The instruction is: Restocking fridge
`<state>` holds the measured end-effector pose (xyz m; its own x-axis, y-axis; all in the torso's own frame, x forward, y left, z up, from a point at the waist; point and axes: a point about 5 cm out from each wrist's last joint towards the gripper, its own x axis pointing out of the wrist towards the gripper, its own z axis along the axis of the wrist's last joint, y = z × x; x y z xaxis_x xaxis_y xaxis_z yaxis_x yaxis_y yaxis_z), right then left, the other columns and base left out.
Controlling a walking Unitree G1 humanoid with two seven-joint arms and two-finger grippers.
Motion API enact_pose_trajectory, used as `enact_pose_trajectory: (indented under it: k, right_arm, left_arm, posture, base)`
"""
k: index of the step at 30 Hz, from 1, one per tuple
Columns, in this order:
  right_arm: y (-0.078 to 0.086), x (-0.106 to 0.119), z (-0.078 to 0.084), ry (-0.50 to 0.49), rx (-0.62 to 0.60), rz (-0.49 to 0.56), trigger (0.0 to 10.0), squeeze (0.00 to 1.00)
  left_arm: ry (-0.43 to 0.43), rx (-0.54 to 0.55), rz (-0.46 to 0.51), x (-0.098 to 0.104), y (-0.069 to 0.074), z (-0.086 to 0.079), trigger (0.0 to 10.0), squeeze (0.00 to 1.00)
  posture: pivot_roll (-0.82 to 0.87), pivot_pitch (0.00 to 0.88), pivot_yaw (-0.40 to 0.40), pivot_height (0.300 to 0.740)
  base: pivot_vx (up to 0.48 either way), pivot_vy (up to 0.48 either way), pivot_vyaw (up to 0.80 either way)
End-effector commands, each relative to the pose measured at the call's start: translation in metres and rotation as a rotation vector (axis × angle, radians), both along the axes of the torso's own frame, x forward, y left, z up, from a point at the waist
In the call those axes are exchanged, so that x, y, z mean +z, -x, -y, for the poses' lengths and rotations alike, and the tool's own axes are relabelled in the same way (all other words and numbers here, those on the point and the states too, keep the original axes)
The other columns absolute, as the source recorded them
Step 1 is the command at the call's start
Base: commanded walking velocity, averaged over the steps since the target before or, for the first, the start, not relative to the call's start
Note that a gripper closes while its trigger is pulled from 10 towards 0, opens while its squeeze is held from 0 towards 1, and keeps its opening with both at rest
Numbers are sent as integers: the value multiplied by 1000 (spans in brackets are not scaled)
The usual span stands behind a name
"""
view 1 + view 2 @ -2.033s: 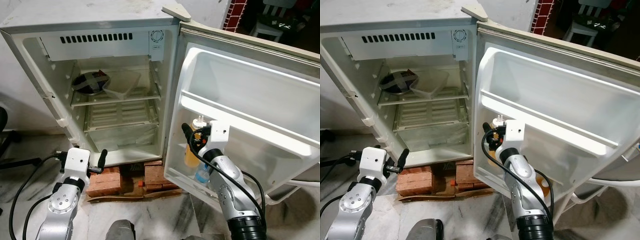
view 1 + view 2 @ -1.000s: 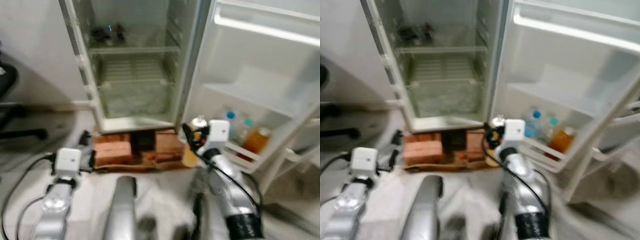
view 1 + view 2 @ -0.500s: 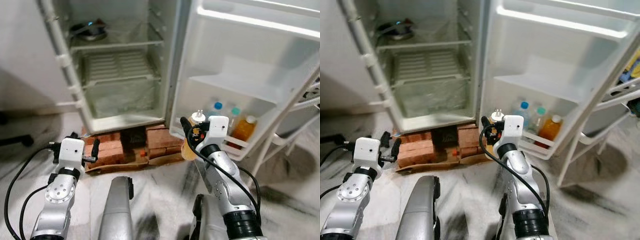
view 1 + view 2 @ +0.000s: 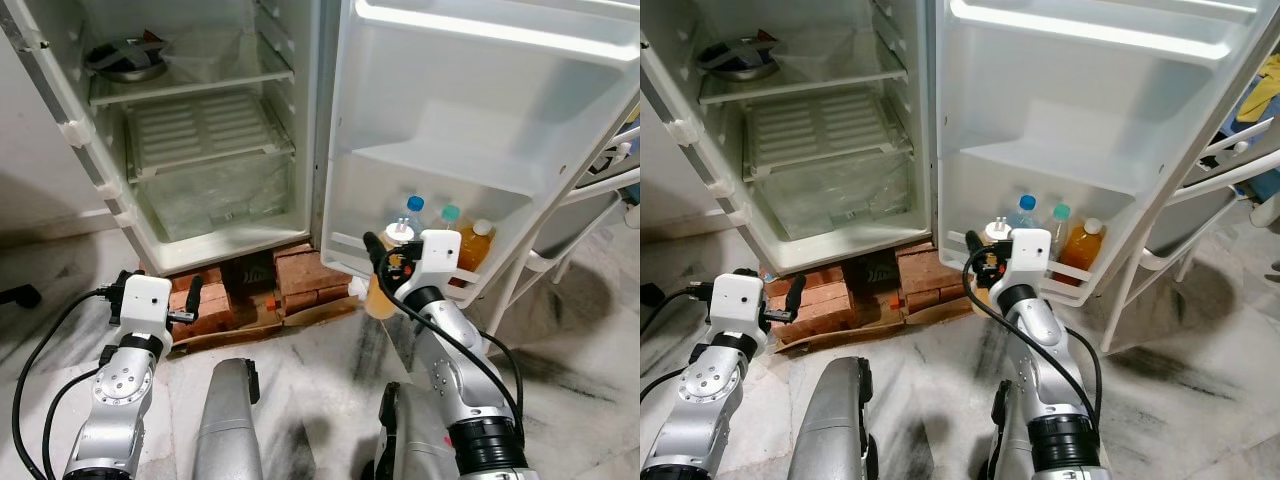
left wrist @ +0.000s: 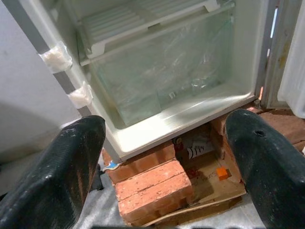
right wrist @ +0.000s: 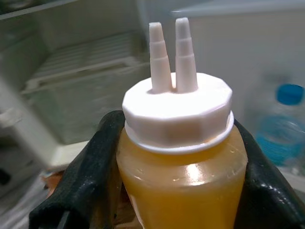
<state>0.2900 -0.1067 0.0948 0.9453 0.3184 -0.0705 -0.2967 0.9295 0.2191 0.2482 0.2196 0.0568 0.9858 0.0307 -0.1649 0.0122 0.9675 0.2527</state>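
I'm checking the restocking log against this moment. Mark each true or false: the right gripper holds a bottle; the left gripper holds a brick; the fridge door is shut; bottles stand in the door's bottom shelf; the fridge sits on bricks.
1. The right gripper holds a bottle. True.
2. The left gripper holds a brick. False: it is open with nothing between its fingers.
3. The fridge door is shut. False: it stands open.
4. Bottles stand in the door's bottom shelf. True.
5. The fridge sits on bricks. True.
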Motion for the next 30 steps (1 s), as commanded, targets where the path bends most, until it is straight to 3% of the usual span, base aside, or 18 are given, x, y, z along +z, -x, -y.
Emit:
enact_pose_trajectory:
  k: [1,24,30]
  right_arm:
    - [0,9,-2,-12,17,45,10000,0]
    - [1,8,-5,-51,46,21,10000,0]
    - [5,6,-11,-54,98,11,10000,0]
  left_arm:
    - [-6,7,-4,-1,1,-1,10000,0]
    - [-9,-7,-3,-2,0,2,10000,0]
    - [-11,2,-17,-3,0,1,10000,0]
  posture:
    - [124,43,-33,587]
    - [120,46,-32,587]
    - [121,46,-32,587]
  base:
    - [0,0,763]
    - [334,0,71]
    - [0,0,0]
